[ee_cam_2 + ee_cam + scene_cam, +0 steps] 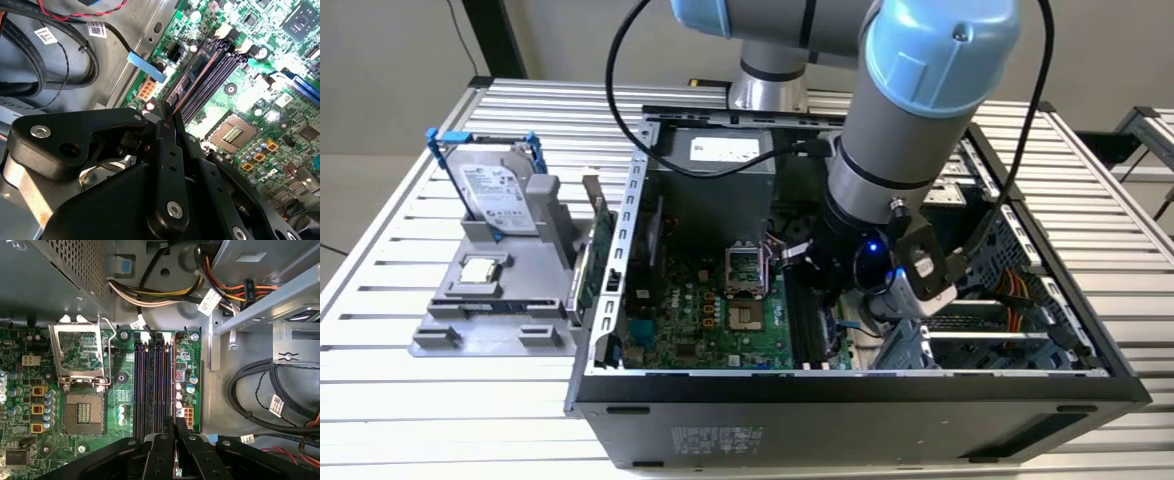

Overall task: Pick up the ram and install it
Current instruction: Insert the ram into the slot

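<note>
Ram (196, 71) stands edge-on, pinched near its middle by my clenched hand (174, 423), its long axis running straight out from my fingers, parallel to the empty slots (150, 380) just beside it; seated or not, I can't tell.

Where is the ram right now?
In the second wrist view the ram stands on edge at the outermost memory slot, the one nearest the orange connector, with its middle pinched in the end effector.
</note>
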